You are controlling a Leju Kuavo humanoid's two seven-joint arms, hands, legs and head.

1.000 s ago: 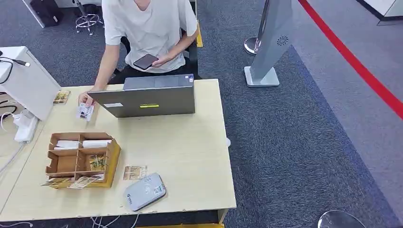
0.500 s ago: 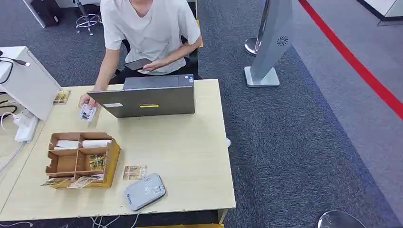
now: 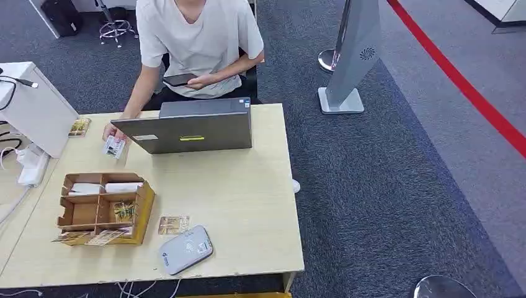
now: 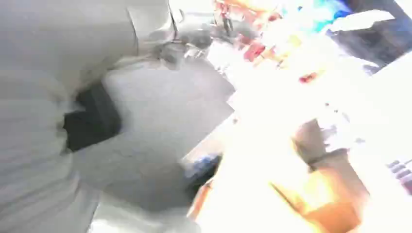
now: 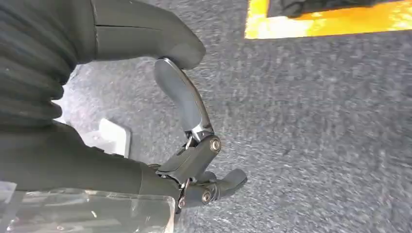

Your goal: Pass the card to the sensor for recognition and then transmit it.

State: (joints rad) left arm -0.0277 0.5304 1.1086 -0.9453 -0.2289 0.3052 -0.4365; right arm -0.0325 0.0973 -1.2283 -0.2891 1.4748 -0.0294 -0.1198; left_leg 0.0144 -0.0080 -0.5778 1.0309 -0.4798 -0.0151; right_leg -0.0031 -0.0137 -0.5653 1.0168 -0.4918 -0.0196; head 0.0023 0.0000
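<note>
A: Quick pass, biggest first. The table [image 3: 248,205] holds a laptop [image 3: 186,131], a cardboard organizer [image 3: 102,208] with cards in it, a grey card sensor [image 3: 186,249] at the near edge, and one card [image 3: 173,225] lying flat just beside the sensor, between it and the organizer.

B: Risks?

A: My guess: the card is flat on the wood, so fingers could slide it instead of lifting it, or nudge the sensor, which sits close to the edge. A person [image 3: 198,37] is seated behind the laptop, one hand [image 3: 111,133] on another card [image 3: 113,146] on the far side, so picking the wrong card or reaching into that hand is possible too. More cards stick out at the organizer's front; easy to confuse.

B: Hand pose?

A: The right hand [image 5: 194,145] hangs over the carpet, fingers curled in, holding nothing, well away from the table. The left hand [image 4: 48,121] shows as a pale ribbed cover in a blurred, overexposed wrist view; I can't tell whether its fingers are apart or curled.

B: So nothing picked up?

A: Looks that way; the card rests untouched by either robot hand.
</note>
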